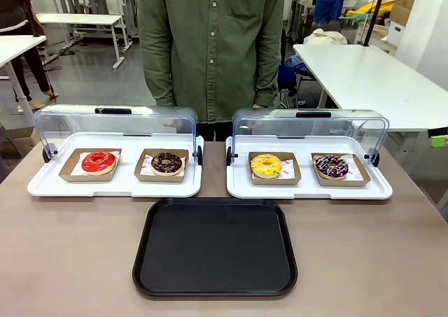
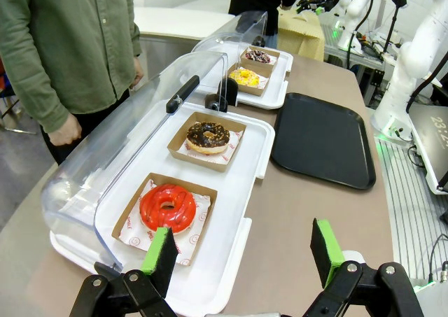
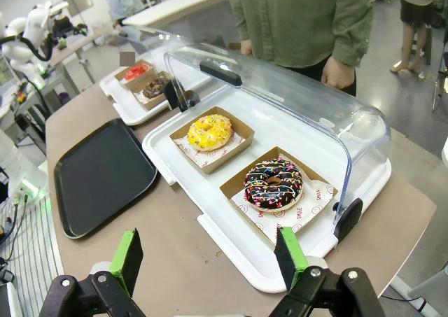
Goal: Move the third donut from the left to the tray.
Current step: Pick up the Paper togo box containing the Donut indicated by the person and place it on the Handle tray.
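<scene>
Grasping is best assigned to the right gripper [image 3: 206, 231], whose jaws stand apart; the third donut [image 3: 209, 131] should be pinched gently, then lowered onto the tray [image 3: 98, 177].

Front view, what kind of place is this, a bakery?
Probably a lab or workshop, not a shop: bare white worktables behind the person, and donuts in lidded display trays staged on a table.

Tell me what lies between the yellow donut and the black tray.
In the front view, the yellow donut is separated from the black tray by its cardboard square and the white tray's front rim.
</scene>
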Robot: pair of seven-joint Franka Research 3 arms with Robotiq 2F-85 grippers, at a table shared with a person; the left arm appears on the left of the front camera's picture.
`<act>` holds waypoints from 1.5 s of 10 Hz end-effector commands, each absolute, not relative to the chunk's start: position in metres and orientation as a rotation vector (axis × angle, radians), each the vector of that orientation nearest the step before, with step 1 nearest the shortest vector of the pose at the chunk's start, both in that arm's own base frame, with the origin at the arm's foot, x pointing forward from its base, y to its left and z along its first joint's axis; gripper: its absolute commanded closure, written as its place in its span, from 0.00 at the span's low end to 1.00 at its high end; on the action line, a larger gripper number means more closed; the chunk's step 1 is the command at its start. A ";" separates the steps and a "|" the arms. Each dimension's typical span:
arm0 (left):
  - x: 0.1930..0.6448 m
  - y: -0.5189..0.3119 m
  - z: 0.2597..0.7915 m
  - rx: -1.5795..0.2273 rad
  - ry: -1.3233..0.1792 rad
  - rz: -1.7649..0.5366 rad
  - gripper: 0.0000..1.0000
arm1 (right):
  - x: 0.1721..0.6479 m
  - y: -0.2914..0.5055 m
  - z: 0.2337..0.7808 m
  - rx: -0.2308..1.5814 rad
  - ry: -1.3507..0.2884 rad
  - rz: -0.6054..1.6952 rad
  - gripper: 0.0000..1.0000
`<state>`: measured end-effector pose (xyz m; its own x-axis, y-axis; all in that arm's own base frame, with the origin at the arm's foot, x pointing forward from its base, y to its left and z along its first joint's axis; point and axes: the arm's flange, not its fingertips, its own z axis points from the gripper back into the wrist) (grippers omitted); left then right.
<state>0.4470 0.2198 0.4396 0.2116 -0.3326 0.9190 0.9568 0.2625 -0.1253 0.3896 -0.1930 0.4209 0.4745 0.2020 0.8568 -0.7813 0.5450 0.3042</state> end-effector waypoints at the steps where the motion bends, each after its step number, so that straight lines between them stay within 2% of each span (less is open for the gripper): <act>1: 0.447 0.220 0.442 -0.849 -0.918 -1.069 0.00 | 0.390 -0.192 0.422 0.782 -0.893 0.680 0.00; 15: 0.447 0.220 0.442 -0.849 -0.918 -1.069 0.00 | 0.390 -0.192 0.422 0.782 -0.893 0.680 0.00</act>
